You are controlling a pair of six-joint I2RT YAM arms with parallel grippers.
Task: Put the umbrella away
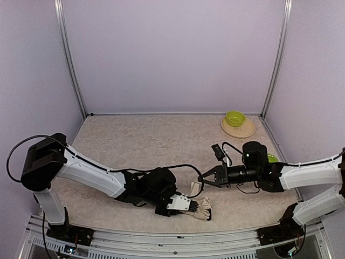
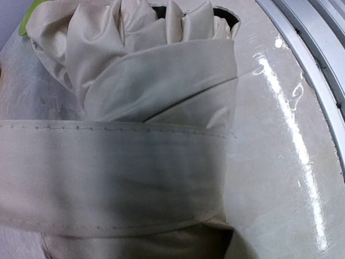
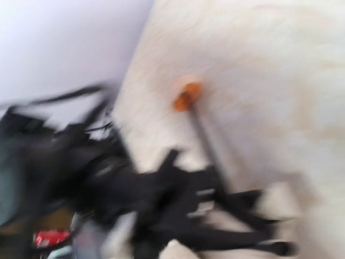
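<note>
The umbrella (image 1: pixel 205 209) lies folded near the table's front edge, a bunch of cream fabric. My left gripper (image 1: pixel 193 205) is down on it and looks shut on the fabric. In the left wrist view the cream folds (image 2: pixel 161 70) and a flat cream band (image 2: pixel 108 178) fill the frame and hide the fingers. My right gripper (image 1: pixel 203 179) hovers just above and behind the umbrella with its jaws spread, next to a small pale loop (image 1: pixel 194 188). The right wrist view is motion-blurred. It shows dark shapes and a thin dark rod with an orange end (image 3: pixel 186 97).
A green bowl (image 1: pixel 235 118) sits on a beige plate (image 1: pixel 245 131) at the back right corner. A green object (image 1: pixel 273 158) peeks out behind my right arm. Metal rails (image 2: pixel 323 48) run along the table's front edge. Walls enclose the table on three sides.
</note>
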